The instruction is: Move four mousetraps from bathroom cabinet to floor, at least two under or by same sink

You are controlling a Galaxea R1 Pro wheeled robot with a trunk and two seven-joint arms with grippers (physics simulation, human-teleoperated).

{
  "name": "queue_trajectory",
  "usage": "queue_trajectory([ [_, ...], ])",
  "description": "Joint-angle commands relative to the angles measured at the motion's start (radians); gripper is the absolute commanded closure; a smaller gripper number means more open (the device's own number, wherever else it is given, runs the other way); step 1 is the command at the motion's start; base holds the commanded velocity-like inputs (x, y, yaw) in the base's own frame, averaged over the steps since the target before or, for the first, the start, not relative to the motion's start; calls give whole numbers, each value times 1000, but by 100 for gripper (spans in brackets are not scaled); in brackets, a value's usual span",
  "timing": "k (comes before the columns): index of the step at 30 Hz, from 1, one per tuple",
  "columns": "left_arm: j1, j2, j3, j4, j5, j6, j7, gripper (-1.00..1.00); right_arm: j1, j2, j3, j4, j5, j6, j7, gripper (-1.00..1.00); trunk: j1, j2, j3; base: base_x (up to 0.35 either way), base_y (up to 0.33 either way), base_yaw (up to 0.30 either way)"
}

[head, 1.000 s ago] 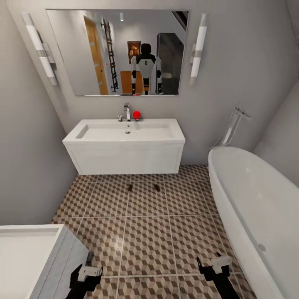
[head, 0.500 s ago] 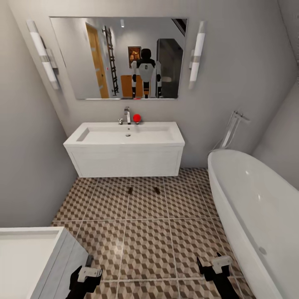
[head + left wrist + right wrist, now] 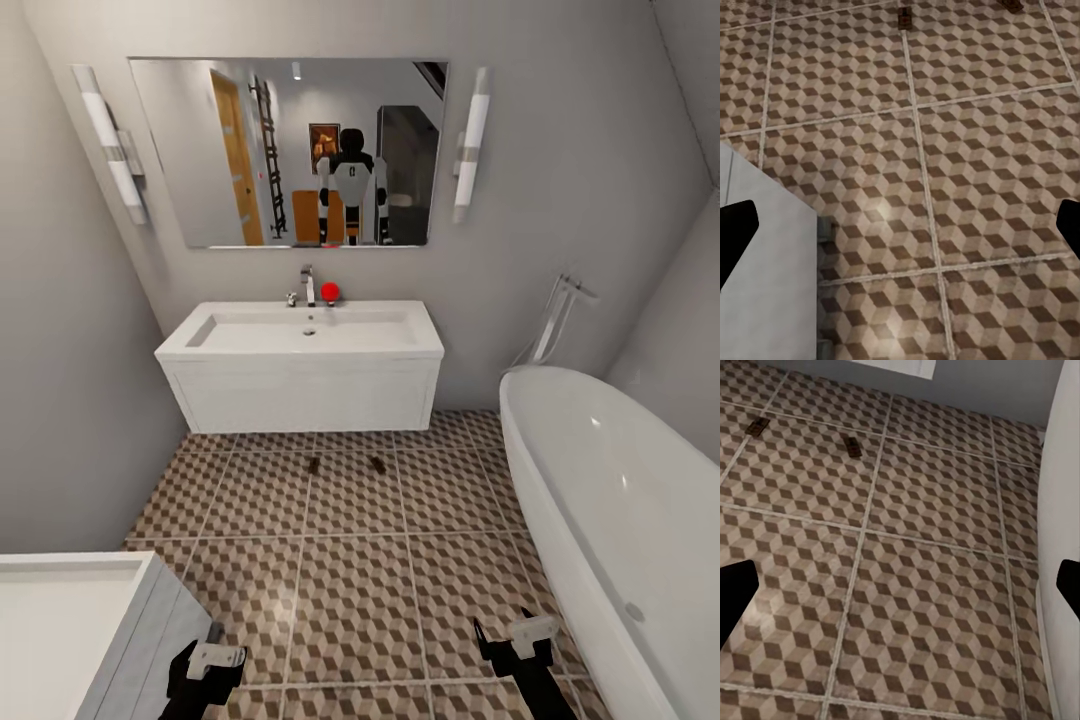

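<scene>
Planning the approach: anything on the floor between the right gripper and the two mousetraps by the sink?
Right wrist view: only bare patterned tile between the right gripper and the mousetraps.

The bathroom floor (image 3: 350, 590) is cube-patterned tile with pale grout. Two mousetraps lie on it at the far end, just in front of the sink (image 3: 300, 395): one left (image 3: 313, 465), one right (image 3: 378, 464), slightly apart.

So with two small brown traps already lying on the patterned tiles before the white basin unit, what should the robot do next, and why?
Probably turn back toward the cabinet for more: two small brown wooden mousetraps lie on the cube-patterned tiled floor in front of the white rectangular sink, and the left gripper and right gripper look open and empty.
</scene>
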Motion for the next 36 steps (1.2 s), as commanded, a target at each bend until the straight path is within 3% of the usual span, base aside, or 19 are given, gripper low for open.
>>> queue_trajectory([
  [1,-1,-1,-8,3,5,-5,1,-100,-1,0,9,0,-2,-2,-7,-100,1,-2,0,0,0,0],
  [36,-1,-1,-8,3,5,-5,1,-100,-1,0,9,0,-2,-2,-7,-100,1,-2,51,0,0,0],
])
